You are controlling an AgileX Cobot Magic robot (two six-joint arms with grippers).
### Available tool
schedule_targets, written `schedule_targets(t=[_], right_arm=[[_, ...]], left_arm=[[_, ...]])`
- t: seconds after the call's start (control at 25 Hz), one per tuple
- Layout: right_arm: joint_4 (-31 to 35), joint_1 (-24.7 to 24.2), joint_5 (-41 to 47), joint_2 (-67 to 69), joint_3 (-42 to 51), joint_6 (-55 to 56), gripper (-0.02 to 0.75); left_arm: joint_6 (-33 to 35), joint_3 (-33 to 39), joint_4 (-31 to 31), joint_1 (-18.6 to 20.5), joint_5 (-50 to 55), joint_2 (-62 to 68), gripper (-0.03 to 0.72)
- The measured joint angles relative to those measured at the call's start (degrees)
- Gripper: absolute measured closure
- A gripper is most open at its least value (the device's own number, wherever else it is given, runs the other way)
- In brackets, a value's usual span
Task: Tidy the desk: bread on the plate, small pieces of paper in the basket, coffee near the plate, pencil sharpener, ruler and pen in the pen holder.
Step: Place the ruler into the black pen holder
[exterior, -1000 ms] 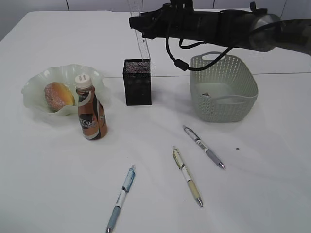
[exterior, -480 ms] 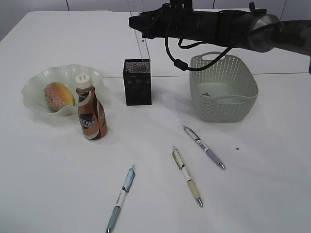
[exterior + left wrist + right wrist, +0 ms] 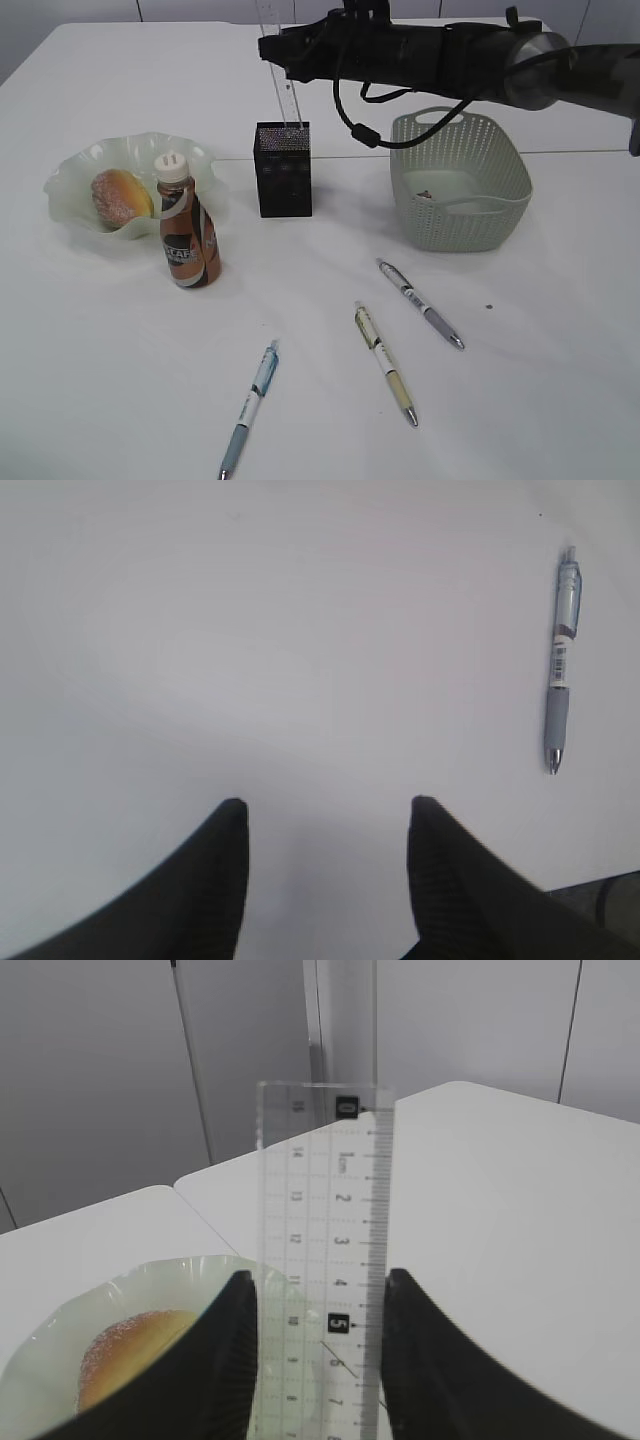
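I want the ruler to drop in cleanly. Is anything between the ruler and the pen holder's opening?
Nothing visible. The right gripper holds the ruler upright right above the pen holder, its lower end at the rim.

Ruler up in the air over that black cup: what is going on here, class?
The right pincer is shut on the clear ruler, holding it upright over the pen holder. The left pincer is open over bare desk, beside a blue pen. The bread lies on the plate with the coffee beside it. Three pens lie loose; the basket stands to the right.
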Motion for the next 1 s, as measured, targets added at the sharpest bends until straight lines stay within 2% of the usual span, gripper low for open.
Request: schedule_targets(t=[1.0], right_arm=[[0.22,0.00,-0.45,2.63,-1.17,0.04,0.468]], left_arm=[[0.00,0.00,-0.19,0.00,0.00,0.00,0.308]])
